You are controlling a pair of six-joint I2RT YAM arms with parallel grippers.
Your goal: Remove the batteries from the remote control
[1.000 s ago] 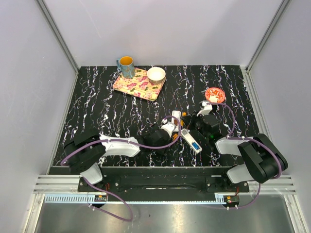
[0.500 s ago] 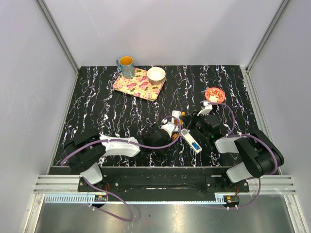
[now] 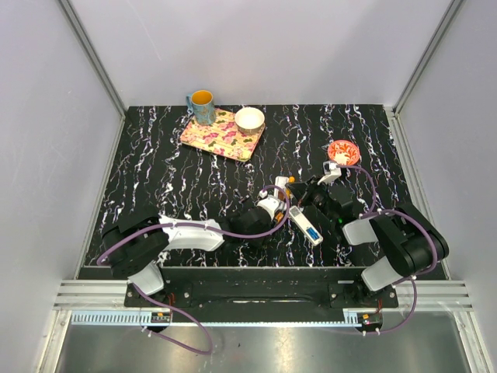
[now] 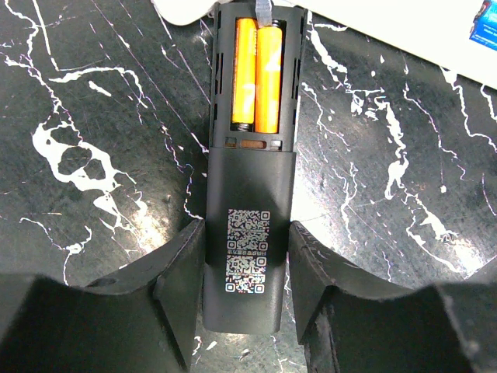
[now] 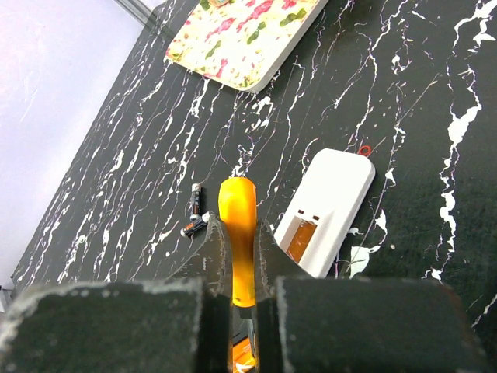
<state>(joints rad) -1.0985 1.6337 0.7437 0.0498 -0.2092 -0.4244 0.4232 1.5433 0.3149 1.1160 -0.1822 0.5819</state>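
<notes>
A black remote control (image 4: 248,217) lies back-up with its cover off, and two orange batteries (image 4: 258,74) sit side by side in the open bay. My left gripper (image 4: 247,264) is shut on the remote's near end, one finger against each side. In the top view this gripper (image 3: 272,205) is at mid-table. My right gripper (image 5: 238,233) is shut on an orange-handled tool (image 5: 238,214) just past the remote's far end (image 3: 312,194). The tool's grey tip (image 4: 264,8) reaches the batteries' far end. Two loose batteries (image 5: 194,211) lie on the table.
A white remote (image 5: 330,206) with an open compartment lies right of the black one (image 3: 305,225). At the back stand a floral tray (image 3: 221,134), a mug (image 3: 202,106) and a white bowl (image 3: 249,119). A small red bowl (image 3: 342,151) is at the right.
The right arm's elbow has swung a little to the left. Both grippers keep their holds and the black remote has not moved.
</notes>
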